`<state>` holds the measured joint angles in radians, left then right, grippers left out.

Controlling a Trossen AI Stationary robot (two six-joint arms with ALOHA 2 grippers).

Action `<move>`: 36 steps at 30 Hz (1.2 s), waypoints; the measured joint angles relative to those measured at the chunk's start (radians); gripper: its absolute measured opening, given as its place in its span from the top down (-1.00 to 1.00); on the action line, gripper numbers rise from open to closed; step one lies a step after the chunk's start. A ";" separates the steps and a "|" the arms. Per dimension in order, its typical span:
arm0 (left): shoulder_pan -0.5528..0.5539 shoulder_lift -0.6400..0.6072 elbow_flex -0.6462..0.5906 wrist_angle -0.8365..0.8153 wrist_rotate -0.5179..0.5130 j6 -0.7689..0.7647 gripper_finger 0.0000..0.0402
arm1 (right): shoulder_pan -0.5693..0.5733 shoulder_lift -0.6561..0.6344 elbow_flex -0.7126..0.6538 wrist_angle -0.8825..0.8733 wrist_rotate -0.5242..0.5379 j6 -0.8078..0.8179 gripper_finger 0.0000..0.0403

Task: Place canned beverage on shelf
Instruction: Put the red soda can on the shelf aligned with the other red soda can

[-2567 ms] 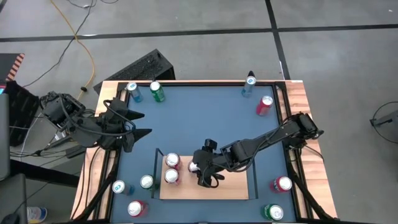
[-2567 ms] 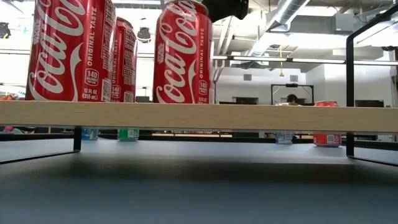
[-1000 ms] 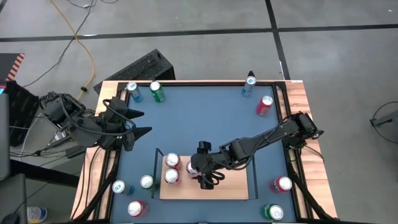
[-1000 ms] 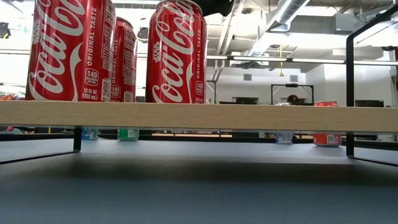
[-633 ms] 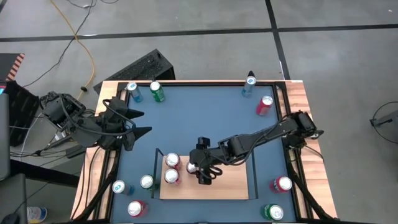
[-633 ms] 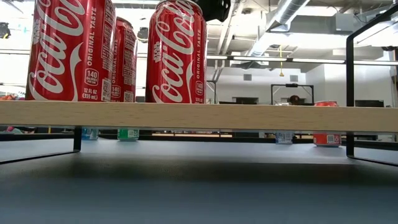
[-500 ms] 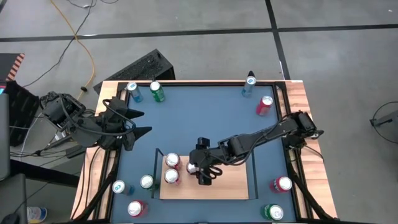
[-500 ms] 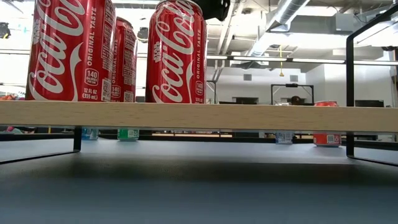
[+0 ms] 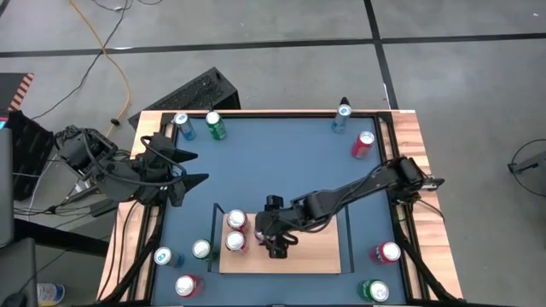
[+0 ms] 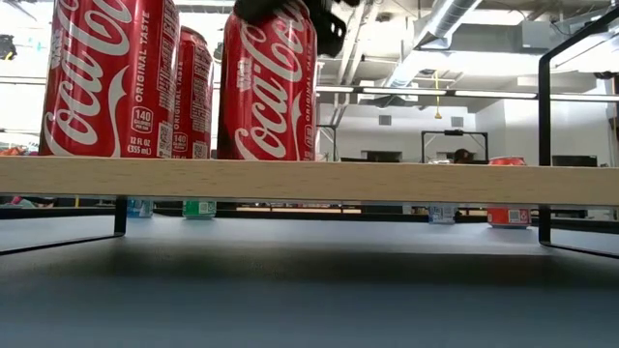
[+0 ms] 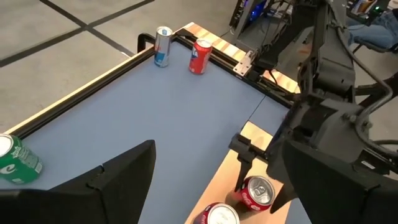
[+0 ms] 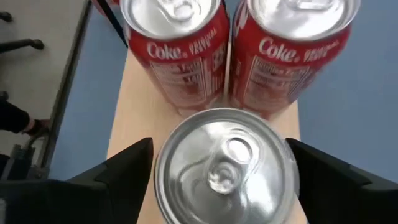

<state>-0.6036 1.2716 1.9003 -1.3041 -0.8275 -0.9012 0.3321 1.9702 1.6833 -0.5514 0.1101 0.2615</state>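
Note:
A red Coke can (image 12: 227,165) stands on the light-wood shelf (image 9: 316,256), just right of two more Coke cans (image 9: 236,221) (image 9: 235,242). My right gripper (image 9: 271,241) is down over this can's top and hides most of it in the high view. In the low view the gripper (image 10: 290,14) covers the top of the can (image 10: 269,97). My left gripper (image 9: 194,168) hangs open and raised over the table's left side, holding nothing. My right gripper has the can's upper wall just under the rim (image 12: 166,163) between its two fingers (image 12: 124,171), one on each opposite side. The fingers slant down from the table's right side. The can stands with its base on the shelf board (image 10: 387,182).
Loose cans stand around the blue table: two at the far left (image 9: 181,125), two at the far right (image 9: 363,143), three at the near left (image 9: 187,286), two at the near right (image 9: 388,252). Black rails (image 10: 544,135) close the shelf's short ends. The right half of the board is bare.
My right gripper has come down over the can's top and gone a little toward the table's left edge. The can has slid slightly along the shelf toward the two other Coke cans and still stands on the board.

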 joint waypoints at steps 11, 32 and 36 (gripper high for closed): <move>0.000 0.000 0.000 -0.004 0.000 -0.004 -0.66 | -0.001 -0.014 0.003 -0.041 0.008 0.101 -0.32; 0.000 0.000 0.000 -0.008 0.000 0.010 -0.66 | 0.111 -0.010 -0.001 0.033 0.071 0.240 -0.22; 0.000 0.000 0.000 -0.008 0.001 0.009 -0.66 | 0.111 0.002 -0.001 0.066 0.071 0.230 -0.24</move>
<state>-0.6033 1.2716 1.9003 -1.3121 -0.8266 -0.8920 0.4432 1.9720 1.6821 -0.4853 0.1814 0.4916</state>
